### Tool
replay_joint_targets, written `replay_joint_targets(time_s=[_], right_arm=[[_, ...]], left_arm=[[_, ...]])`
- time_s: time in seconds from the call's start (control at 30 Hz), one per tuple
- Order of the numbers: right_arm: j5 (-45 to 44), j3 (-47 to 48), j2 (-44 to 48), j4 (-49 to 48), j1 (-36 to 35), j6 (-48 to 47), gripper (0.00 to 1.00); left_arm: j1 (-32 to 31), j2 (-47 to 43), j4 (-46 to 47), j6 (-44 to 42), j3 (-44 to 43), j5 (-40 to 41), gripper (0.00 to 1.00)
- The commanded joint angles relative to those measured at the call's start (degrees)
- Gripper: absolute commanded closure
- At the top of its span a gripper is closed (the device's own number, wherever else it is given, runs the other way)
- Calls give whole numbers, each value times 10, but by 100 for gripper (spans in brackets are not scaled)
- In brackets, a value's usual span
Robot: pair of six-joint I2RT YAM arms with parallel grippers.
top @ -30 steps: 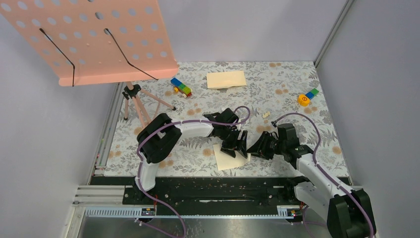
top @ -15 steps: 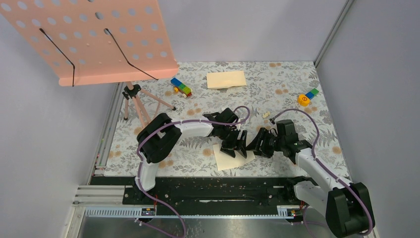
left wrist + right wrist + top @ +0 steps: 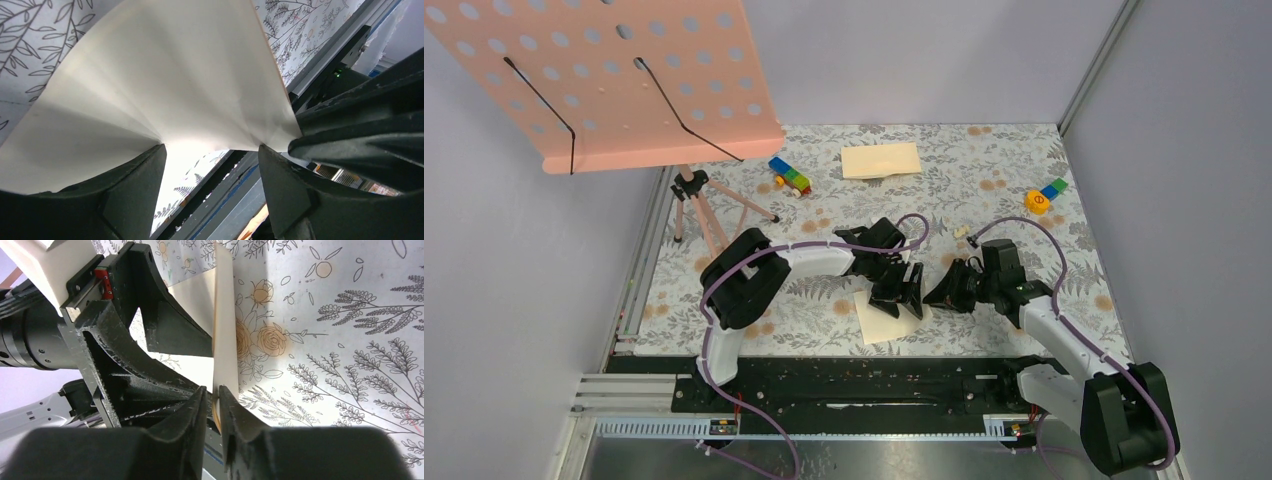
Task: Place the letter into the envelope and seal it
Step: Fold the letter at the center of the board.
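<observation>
The letter (image 3: 879, 322), a pale cream sheet, lies near the front table edge under both grippers. My left gripper (image 3: 902, 298) stands open, its two fingertips pressing down on the letter (image 3: 165, 75), which bows up around them. The left gripper (image 3: 210, 148) holds nothing between its jaws. My right gripper (image 3: 932, 296) meets the sheet's lifted right edge. In the right wrist view the right gripper (image 3: 211, 390) has narrowed to a slit around that upright strip of the letter (image 3: 225, 350). The tan envelope (image 3: 881, 160) lies flat at the back of the table, far from both grippers.
A pink perforated music stand (image 3: 624, 80) on a tripod (image 3: 699, 205) overhangs the back left. Toy blocks (image 3: 790, 177) sit beside the envelope, more blocks (image 3: 1044, 197) at the back right. A small white scrap (image 3: 961, 231) lies behind the right arm. The black rail (image 3: 864, 385) borders the front edge.
My right gripper has narrowed around the letter's raised right edge. The left arm has stayed still, open on the sheet.
</observation>
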State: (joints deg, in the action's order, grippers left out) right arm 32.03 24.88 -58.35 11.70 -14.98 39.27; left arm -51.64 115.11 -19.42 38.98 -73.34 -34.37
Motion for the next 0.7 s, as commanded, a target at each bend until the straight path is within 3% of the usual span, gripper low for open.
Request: replay_joint_targets(time_s=[0.0,0.13,0.53,0.67], right_arm=[[-35,-2,2,-20,4,0,82],[-49,-8,2,-6,4,-2,100],[-108,-6,91,93,4,-19,100],[-118,-13,127,125,4,-15,100]], left_arm=[[-7,7,-24,-27,20,17,29],[-8,-10,-24,-37,24,21,29],[21,-127,12,-62,119,-15,26],[29,-160,5,-52,143,8,26]])
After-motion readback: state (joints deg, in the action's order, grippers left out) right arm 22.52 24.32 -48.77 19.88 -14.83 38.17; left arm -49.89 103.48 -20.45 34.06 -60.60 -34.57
